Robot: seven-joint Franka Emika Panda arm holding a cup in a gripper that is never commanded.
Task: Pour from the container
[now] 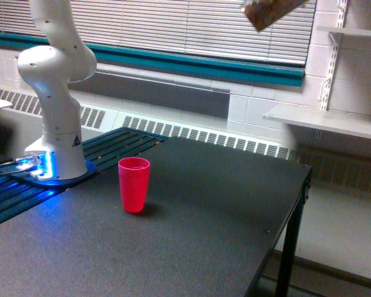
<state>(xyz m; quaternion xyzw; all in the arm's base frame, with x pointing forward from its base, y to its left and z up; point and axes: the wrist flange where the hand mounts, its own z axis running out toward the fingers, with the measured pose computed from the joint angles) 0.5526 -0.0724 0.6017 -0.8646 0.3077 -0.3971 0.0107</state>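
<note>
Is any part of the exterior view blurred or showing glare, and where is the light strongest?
Exterior view: the container at the top edge is smeared and cropped; blue light glows at the arm base; the red cup is fairly sharp, with a faint shadow.

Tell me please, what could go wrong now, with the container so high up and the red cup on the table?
1. The container with brown bits hangs at the top edge of the exterior view, far to the right of the red cup. Tipped further here, the bits would likely land on the table.
2. From such height, grains may bounce out of the narrow cup.
3. The cup stands free and looks light, so a low pass could topple it.
</note>
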